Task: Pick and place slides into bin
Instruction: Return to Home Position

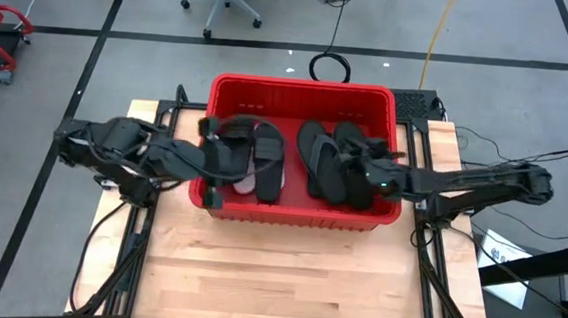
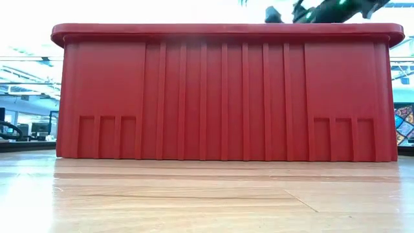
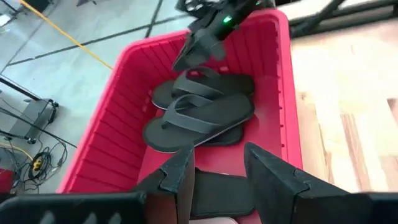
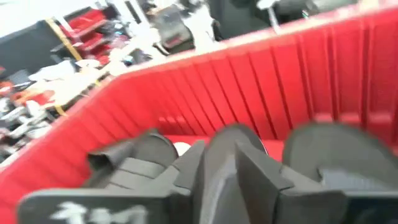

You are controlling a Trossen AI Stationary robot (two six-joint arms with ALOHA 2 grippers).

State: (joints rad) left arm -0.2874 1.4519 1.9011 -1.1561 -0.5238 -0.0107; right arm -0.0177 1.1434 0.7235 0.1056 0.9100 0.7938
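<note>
Light wood surface (image 1: 286, 269) carries the bin (image 1: 304, 85) at upper centre, slides (image 1: 329, 162) inside. We judge the left gripper (image 3: 217, 152), spread and empty above them, done. Right gripper (image 1: 363, 170): we cannot tell.

The bin (image 1: 304, 92) is red plastic, smooth and faintly glossy, with its walls moulded in ribs. The slides (image 3: 199, 121) inside it are black, matt and rubbery-looking. One pale sole at the left looks just as dull. The counter (image 1: 286, 269) is light wood laid in planks, smooth, with a soft sheen on its near part. The left pincer (image 3: 217, 158) looks like dark, matt, hard plastic. The floor (image 1: 74, 4) is grey and matt.
</note>
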